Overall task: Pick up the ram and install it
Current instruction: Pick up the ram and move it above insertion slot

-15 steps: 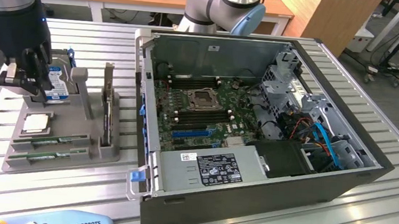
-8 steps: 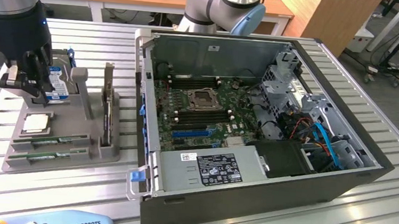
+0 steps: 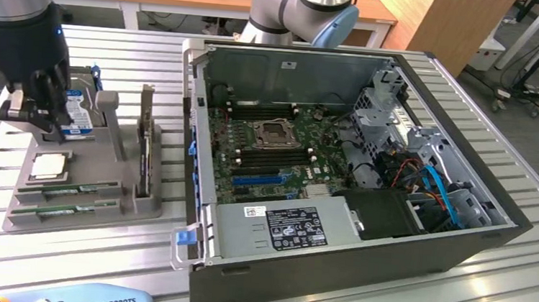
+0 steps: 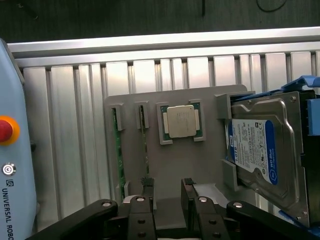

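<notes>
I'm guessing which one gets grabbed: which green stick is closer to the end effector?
The ram beside the silver processor chip; the other ram sits farther out, toward the holder's edge.

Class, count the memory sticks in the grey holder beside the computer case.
2. The first stick lies in the slot nearest the silver chip; the second stick lies alongside it, at the holder's outer edge.

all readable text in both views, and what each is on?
"UNIVERSAL ROBOTS": on the teach pendant; cut off at "ROBO" in the wrist view.
"WD Blue": on the hard drive label; its finer print is unreadable.
Too small to read: power supply sticker, processor chip markings.
</notes>
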Controlling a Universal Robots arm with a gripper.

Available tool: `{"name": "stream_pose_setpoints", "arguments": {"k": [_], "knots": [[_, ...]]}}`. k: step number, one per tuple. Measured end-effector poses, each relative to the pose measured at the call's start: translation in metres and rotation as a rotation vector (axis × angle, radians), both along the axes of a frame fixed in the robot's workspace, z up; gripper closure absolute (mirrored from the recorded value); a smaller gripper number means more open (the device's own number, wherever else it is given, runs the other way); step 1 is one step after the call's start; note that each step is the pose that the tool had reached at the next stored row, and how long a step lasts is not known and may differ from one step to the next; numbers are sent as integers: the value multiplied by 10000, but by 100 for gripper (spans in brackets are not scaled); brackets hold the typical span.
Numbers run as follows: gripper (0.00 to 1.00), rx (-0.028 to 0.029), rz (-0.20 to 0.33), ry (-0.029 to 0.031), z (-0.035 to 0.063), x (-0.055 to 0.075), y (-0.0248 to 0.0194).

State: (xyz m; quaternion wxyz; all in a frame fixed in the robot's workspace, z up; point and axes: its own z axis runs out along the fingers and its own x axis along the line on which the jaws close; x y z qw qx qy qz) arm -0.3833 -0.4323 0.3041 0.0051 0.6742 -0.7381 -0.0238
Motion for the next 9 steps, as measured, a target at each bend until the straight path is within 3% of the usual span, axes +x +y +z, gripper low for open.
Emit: {"name": "stream_pose_setpoints", "arguments": {"k": [9], "knots": [[64,0,38,0,0,0,-117]]}}
